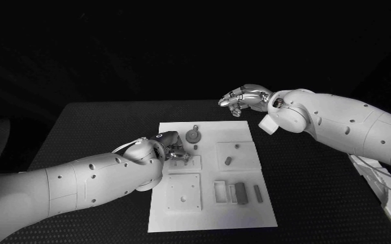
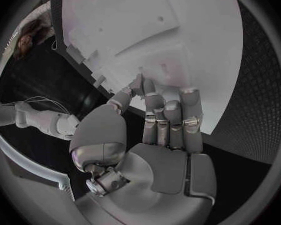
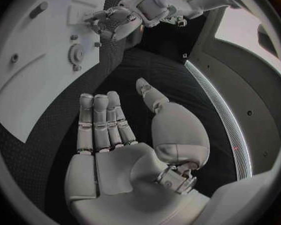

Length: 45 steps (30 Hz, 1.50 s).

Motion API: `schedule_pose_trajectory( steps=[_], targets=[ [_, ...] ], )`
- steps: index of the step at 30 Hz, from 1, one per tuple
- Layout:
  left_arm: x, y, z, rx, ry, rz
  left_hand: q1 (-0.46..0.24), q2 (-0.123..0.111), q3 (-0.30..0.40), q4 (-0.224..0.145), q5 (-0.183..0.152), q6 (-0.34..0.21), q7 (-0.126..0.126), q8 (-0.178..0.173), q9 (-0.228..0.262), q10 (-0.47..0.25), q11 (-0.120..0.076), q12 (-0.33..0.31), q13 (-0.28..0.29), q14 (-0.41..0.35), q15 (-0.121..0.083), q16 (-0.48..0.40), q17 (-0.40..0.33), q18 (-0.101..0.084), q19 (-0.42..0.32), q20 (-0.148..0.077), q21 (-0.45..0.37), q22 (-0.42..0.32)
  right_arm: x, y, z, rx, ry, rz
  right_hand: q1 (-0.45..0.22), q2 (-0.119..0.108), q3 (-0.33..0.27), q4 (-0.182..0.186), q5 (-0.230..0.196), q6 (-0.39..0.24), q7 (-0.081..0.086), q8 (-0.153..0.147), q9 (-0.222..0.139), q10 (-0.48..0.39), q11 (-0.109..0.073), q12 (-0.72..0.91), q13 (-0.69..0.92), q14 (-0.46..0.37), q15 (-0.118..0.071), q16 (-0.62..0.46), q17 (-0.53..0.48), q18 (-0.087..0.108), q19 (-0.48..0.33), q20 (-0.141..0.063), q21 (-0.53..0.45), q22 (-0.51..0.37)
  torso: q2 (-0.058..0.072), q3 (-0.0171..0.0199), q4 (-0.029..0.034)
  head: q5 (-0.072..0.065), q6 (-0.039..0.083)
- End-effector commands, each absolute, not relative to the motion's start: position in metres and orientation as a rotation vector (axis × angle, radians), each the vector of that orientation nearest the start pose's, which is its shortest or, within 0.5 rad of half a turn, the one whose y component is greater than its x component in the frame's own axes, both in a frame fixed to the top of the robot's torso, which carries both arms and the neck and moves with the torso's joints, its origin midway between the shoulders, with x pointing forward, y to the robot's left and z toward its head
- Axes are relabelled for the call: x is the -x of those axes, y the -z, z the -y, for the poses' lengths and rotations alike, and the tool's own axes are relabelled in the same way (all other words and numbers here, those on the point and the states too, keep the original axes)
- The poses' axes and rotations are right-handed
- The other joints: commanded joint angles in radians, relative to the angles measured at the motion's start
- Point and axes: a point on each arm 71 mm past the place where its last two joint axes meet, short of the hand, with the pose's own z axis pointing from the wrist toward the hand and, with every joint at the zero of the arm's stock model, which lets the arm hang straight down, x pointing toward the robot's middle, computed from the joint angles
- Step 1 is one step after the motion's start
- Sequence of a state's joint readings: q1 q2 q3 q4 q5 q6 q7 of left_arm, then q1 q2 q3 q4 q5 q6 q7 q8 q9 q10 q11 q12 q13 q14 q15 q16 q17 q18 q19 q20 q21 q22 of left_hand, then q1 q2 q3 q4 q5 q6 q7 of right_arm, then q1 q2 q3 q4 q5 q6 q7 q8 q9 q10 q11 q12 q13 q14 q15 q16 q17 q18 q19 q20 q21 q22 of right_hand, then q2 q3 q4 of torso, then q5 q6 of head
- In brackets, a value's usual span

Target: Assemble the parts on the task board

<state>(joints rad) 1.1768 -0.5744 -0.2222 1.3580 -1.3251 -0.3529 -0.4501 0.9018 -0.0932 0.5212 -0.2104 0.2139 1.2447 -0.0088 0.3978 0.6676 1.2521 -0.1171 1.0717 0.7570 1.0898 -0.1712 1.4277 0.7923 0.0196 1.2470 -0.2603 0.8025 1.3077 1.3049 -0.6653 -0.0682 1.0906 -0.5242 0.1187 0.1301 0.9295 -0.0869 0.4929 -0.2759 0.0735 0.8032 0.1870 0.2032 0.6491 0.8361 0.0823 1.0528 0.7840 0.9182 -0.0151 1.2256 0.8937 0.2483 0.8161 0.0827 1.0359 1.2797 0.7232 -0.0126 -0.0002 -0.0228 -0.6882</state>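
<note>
the left robot hand (image 1: 167,149) rests on the white rectangular task board (image 1: 244,210) in the middle of the black counter (image 1: 317,187), fingertips (image 2: 140,82) pinching a small part; i cannot tell which. the right robot hand (image 1: 243,98) hovers beyond the board's far edge, released, fingers apart. a small round grey gear part (image 1: 194,135) lies near the far edge. no writing is readable.

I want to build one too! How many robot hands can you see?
2. The left hand is down on the task board, fingers at a small part. The right hand hovers open above the table, past the board's far edge.
</note>
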Motion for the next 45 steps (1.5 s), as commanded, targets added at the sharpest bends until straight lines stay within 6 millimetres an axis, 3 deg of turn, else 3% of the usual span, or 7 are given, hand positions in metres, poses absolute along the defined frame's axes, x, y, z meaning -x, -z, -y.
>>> schedule_pose_trajectory(
  steps=[1,34,45],
  targets=[
    [-0.4802,0.2751,-0.1327,0.033,0.423,-1.954,0.029,0.018,0.036,-0.029,-0.001,0.002,0.001,0.002,0.001,0.004,0.002,0.0,0.001,0.002,-0.013,-0.001,0.0,0.041,0.003,-0.009,0.001,0.016,-0.5619,0.1746,0.2241,-0.546,-1.246,-1.922,-0.008,0.001,-0.002,0.003,-0.006,0.0,0.005,-0.001,-0.002,-0.008,0.002,0.005,-0.001,-0.004,-0.002,0.004,-0.002,0.013,0.004,0.005,-0.004,0.001,0.0,0.0005,0.0004,0.0,-0.002],
    [-0.4787,0.2779,-0.1344,0.039,0.423,-1.97,0.0,-0.097,0.035,0.076,-0.019,-0.004,0.002,0.003,0.0,0.0,0.003,-0.005,0.004,-0.001,-0.017,-0.005,0.003,0.043,0.004,-0.011,-0.008,0.016,-0.5622,0.175,0.2243,-0.546,-1.246,-1.923,-0.01,0.001,-0.002,0.003,-0.006,0.0,0.006,-0.001,-0.002,-0.009,0.002,0.006,-0.003,-0.005,-0.002,0.004,-0.003,0.013,0.004,0.005,-0.004,0.001,0.0,-0.0004,0.0003,0.0,-0.003],
    [-0.4783,0.2782,-0.1343,0.041,0.424,-1.975,-0.008,-0.111,0.035,0.102,-0.021,-0.005,0.001,0.005,0.001,0.0,0.003,-0.004,0.005,-0.001,-0.017,-0.004,0.004,0.044,0.004,-0.011,-0.008,0.016,-0.562,0.1753,0.2242,-0.547,-1.246,-1.925,-0.01,0.0,-0.002,0.004,-0.006,0.0,0.006,-0.001,-0.002,-0.009,0.002,0.007,-0.004,-0.005,-0.002,0.004,-0.004,0.013,0.004,0.005,-0.004,0.001,0.0,0.0,0.0002,0.0,-0.004]
  ],
)
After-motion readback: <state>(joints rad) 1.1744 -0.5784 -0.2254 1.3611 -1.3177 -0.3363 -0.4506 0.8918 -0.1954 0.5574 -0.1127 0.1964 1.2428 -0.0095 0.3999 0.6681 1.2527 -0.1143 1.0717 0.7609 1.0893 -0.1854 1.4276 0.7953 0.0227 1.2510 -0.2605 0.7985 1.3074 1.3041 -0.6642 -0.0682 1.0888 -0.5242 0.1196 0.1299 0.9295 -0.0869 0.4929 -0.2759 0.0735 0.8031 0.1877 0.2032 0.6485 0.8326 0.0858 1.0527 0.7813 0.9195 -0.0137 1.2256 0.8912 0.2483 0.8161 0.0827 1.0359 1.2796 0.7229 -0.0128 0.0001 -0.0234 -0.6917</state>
